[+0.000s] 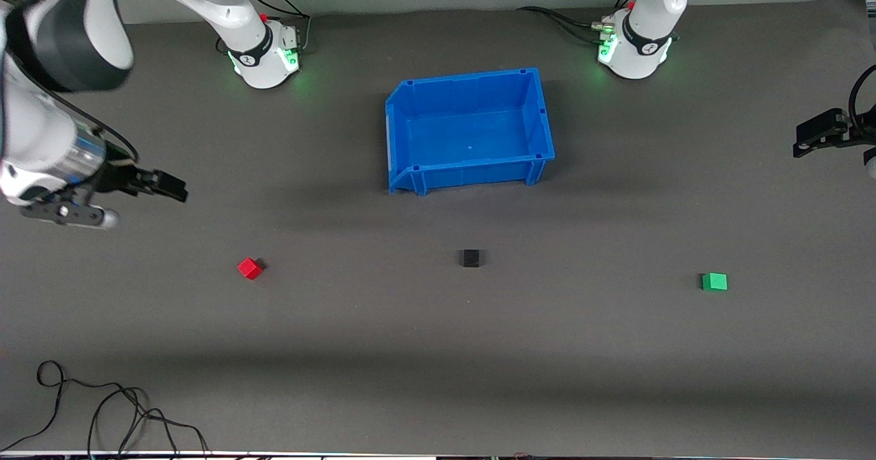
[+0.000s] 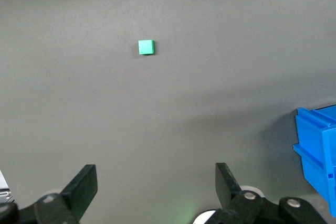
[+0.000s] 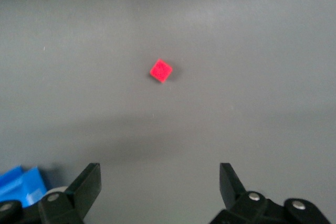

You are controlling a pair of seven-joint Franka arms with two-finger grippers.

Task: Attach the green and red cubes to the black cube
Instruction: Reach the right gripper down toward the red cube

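1. Nearest the front camera: a loose black cable (image 1: 102, 412) on the grey mat (image 1: 438, 350), at the right arm's end of the table.
2. Farther back, three cubes well apart in a rough row: green cube (image 1: 714, 281) toward the left arm's end, black cube (image 1: 471, 258) between, red cube (image 1: 250, 268) toward the right arm's end, turned corner-on.
3. Farther still: blue bin (image 1: 540, 114), nothing in it, past the black cube.
4. Above the mat, left gripper (image 2: 156, 188) at the left arm's end, spread wide, holding nothing.
5. Right gripper (image 3: 160, 187) likewise above the right arm's end, spread wide, holding nothing.
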